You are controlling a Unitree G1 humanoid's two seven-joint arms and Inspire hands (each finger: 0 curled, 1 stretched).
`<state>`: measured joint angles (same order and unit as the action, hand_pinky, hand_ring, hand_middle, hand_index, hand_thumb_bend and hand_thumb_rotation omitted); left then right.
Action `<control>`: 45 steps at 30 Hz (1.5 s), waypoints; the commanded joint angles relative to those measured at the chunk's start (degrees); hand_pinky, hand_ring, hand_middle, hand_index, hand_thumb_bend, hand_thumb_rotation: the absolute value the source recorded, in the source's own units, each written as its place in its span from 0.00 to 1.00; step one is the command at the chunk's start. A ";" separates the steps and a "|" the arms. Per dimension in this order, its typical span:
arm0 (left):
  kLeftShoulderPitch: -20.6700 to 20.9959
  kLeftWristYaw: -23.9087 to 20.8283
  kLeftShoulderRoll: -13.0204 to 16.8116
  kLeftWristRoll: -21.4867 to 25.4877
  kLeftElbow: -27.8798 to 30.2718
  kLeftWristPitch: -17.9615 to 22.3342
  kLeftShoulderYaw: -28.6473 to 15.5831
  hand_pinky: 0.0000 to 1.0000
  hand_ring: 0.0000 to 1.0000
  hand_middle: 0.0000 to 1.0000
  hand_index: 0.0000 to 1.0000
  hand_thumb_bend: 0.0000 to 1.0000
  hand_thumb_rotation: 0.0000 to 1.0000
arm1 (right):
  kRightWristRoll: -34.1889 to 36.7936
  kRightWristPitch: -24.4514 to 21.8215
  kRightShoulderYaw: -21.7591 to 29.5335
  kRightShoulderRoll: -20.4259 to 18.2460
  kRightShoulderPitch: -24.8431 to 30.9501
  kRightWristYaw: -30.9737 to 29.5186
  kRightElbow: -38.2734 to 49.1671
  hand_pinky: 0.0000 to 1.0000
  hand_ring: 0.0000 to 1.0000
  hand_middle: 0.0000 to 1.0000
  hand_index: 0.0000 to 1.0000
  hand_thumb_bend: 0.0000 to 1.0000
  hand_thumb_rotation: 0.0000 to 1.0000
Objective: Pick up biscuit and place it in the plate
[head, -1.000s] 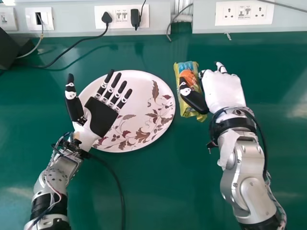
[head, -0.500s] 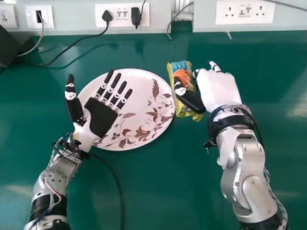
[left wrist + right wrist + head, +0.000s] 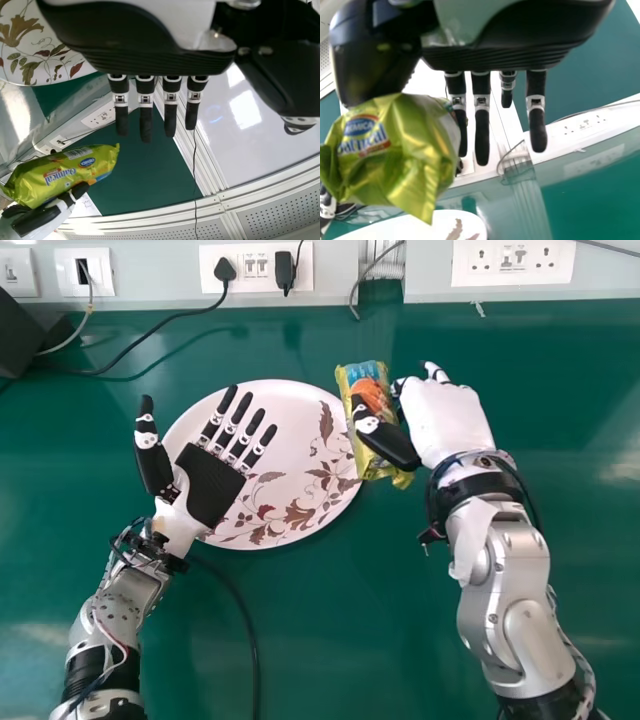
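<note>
In the head view my right hand [image 3: 445, 425] grips the biscuit packet [image 3: 368, 400], thumb lying across it, at the right rim of the round floral plate [image 3: 290, 405]. The packet overlaps that rim; whether it touches the plate I cannot tell. In the right wrist view the yellow-green biscuit packet [image 3: 395, 150] is held beside the fingers of my right hand [image 3: 481, 125]. My left hand [image 3: 212, 485] is palm up with straight fingers over the plate's left part. The left wrist view shows my left hand [image 3: 145, 115] and, farther off, the biscuit packet [image 3: 65, 172] in the right hand.
A green table [image 3: 330, 640] carries everything. Wall sockets [image 3: 512, 262] and a black plug with a cable [image 3: 224, 272] line the back. A dark box [image 3: 18, 338] stands at the far left, and a black cable [image 3: 245, 630] runs down from the left wrist.
My right hand has moved left with the biscuit packet, from beside the plate to over its right rim. My left hand has kept still.
</note>
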<state>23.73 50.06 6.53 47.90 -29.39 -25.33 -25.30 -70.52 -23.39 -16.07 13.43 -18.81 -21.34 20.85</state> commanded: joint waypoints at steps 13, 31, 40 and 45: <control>-0.53 0.71 0.36 -0.25 0.34 0.24 0.32 0.75 0.76 0.85 0.89 0.96 0.60 | 4.41 3.01 -1.00 -0.99 -2.91 3.37 -4.29 0.29 0.41 0.49 0.52 0.50 0.00; -0.61 0.51 0.49 -0.38 1.09 0.37 0.58 0.81 0.79 0.85 0.90 0.94 0.61 | 10.16 6.66 -1.99 -0.43 -5.40 7.91 -10.14 0.29 0.41 0.48 0.53 0.50 0.00; -0.85 0.57 0.48 -0.09 1.66 -0.02 0.56 0.81 0.79 0.85 0.90 0.93 0.62 | 12.56 9.45 -2.52 0.21 -6.57 10.63 -13.44 0.28 0.41 0.48 0.53 0.50 0.00; -0.97 0.68 0.51 -0.08 1.75 -0.20 0.61 0.81 0.79 0.85 0.90 0.92 0.61 | 13.91 11.39 -2.71 0.71 -7.25 12.24 -15.62 0.29 0.41 0.48 0.53 0.50 0.00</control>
<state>23.69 50.31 6.62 47.86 -28.20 -25.15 -25.06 -57.23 -13.12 -18.47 13.85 -24.91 -10.49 5.66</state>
